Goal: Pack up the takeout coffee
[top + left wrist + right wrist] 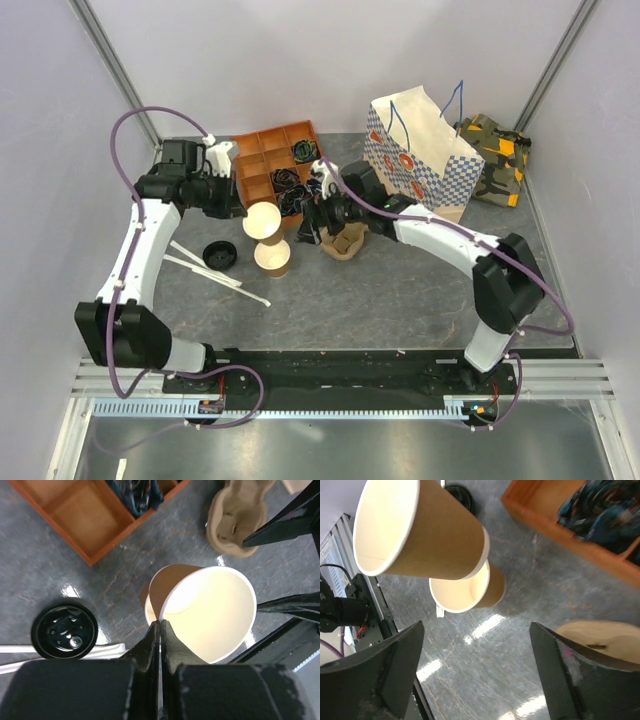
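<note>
Left wrist view: the left gripper (159, 630) clamps the rim of a lidless paper cup (210, 612), tilted above a second cup (462, 592). The right gripper (476, 626) gapes wide, empty.

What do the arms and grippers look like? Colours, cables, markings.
The left arm and right arm match: white links, black joints, a purple cable looping along each. The left gripper and right gripper are black, with flat tapered fingers; one right finger shows a pink speck.

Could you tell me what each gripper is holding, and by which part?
Left gripper pinches the lidless paper cup by its rim; right gripper is open, holding nothing.
</note>
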